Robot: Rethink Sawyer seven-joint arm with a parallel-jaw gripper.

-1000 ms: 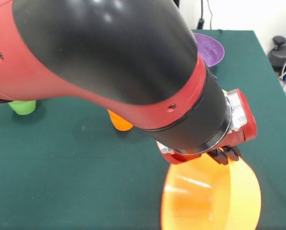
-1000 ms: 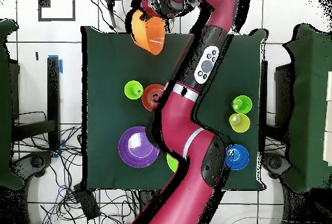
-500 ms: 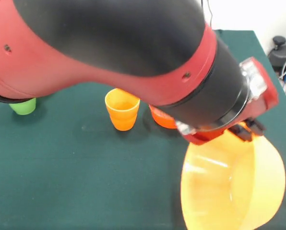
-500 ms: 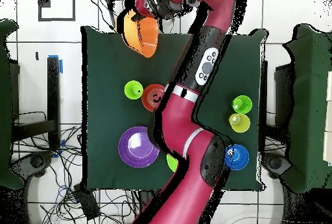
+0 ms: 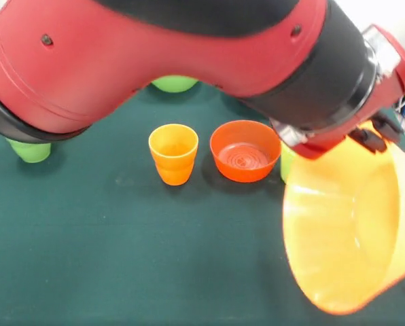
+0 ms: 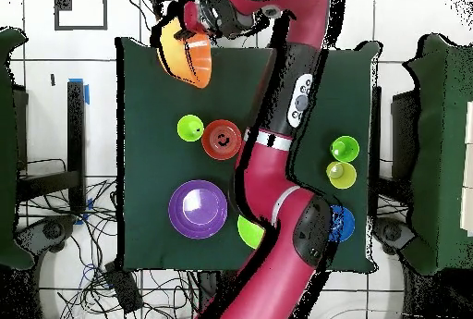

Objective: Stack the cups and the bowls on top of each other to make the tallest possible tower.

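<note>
Hand: the hand (image 5: 376, 136) is gripping the rim of the large orange bowl (image 5: 348, 234), fingers clamping its upper edge.
Large orange bowl: hanging tilted on its side above the worktop (image 5: 107, 251), mouth facing sideways, near the worktop's corner in the overhead view (image 6: 187, 52).
Orange cup (image 5: 173, 153): standing upright, just beside the small red-orange bowl (image 5: 245, 151).
Purple bowl (image 6: 198, 209): sitting well apart from the hand.
Blue bowl (image 6: 340, 226): lying partly under the arm (image 6: 277, 149).
2 green cups (image 6: 343, 148): standing near the worktop's edge.
</note>
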